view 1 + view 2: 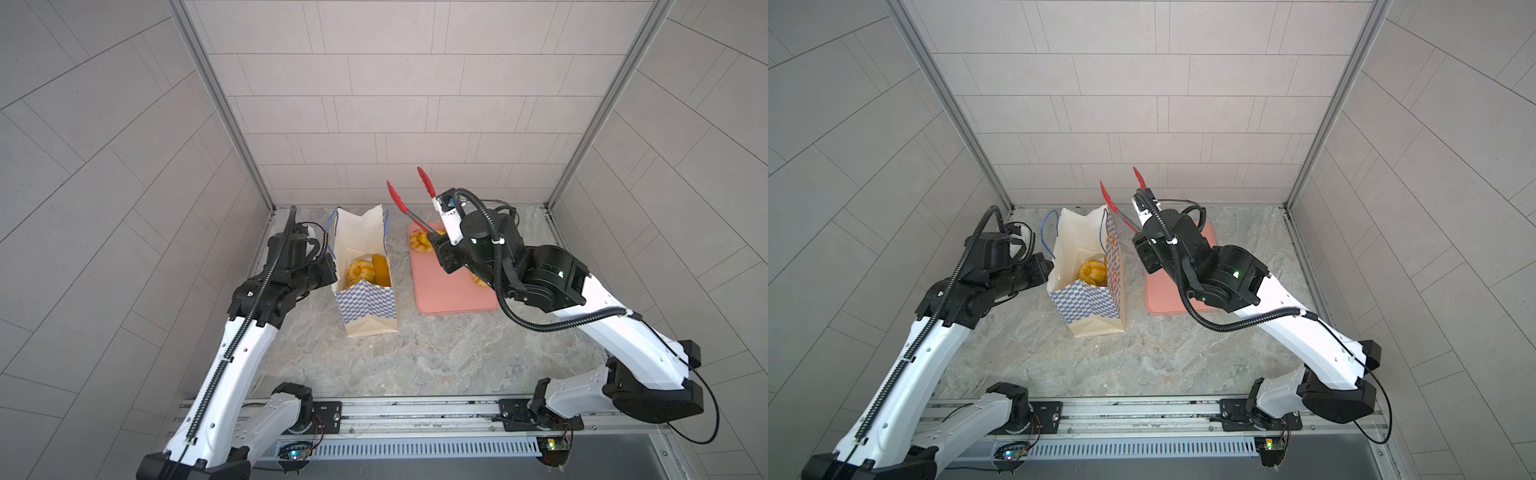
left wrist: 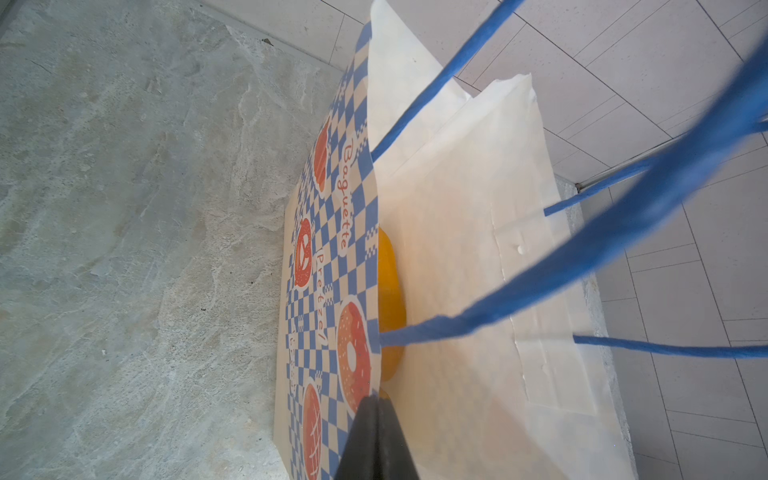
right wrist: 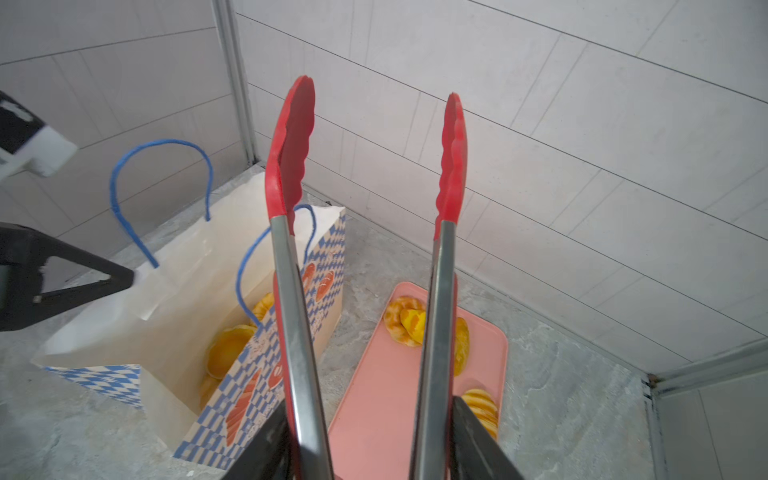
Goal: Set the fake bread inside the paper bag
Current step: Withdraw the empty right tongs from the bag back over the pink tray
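Note:
The paper bag (image 1: pixel 365 309) (image 1: pixel 1090 309) stands open on the table in both top views. Inside it lie pieces of fake bread: a striped roll (image 1: pixel 360 270) (image 1: pixel 1092 271) and a smooth bun (image 1: pixel 381 270) (image 2: pixel 390 282). My left gripper (image 1: pixel 331 270) (image 2: pixel 376 400) is shut on the bag's left rim. My right gripper (image 1: pixel 440 246) (image 3: pixel 370 409) is shut on red-tipped tongs (image 1: pixel 394 194) (image 3: pixel 291 166). They stand open and empty, raised over the tray. More fake bread (image 1: pixel 419 242) (image 3: pixel 405 321) lies on the tray, and a striped roll (image 3: pixel 482 409) sits near my right jaws.
The flat pink tray (image 1: pixel 453 301) (image 3: pixel 386 395) lies right of the bag. The bag's blue cord handles (image 2: pixel 623 232) hang close to the left wrist camera. The back wall (image 1: pixel 374 124) is just behind the bag and tray.

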Controlling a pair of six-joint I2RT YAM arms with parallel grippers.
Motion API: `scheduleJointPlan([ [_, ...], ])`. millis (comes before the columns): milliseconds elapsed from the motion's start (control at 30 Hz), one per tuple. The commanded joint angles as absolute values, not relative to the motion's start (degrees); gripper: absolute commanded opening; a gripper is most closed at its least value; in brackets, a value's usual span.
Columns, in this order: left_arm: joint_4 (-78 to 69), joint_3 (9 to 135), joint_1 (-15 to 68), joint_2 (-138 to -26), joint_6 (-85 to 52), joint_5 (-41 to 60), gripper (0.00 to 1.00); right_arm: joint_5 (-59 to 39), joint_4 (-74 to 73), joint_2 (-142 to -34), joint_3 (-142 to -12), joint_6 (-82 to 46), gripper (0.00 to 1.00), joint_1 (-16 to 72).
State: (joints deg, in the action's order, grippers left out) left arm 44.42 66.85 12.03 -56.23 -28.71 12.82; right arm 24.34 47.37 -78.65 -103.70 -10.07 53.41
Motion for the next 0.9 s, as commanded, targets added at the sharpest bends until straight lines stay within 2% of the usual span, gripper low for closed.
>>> scheduleJointPlan([
  [0,44.5,67.3,12.1,-55.6,-28.7,12.4,0.07,24.3,46.9,-75.8,-101.8,-11.0,0.55,50.1],
  [533,44.1,66.9,12.1,-56.0,-28.5,12.7,0.07,15.0,50.1,-71.1,-83.6,-15.6,0.53,31.5],
  [867,44.0,66.9,12.1,-56.0,-28.5,13.0,0.07,10.3,49.8,-73.3,-76.0,-16.1,0.52,24.4],
])
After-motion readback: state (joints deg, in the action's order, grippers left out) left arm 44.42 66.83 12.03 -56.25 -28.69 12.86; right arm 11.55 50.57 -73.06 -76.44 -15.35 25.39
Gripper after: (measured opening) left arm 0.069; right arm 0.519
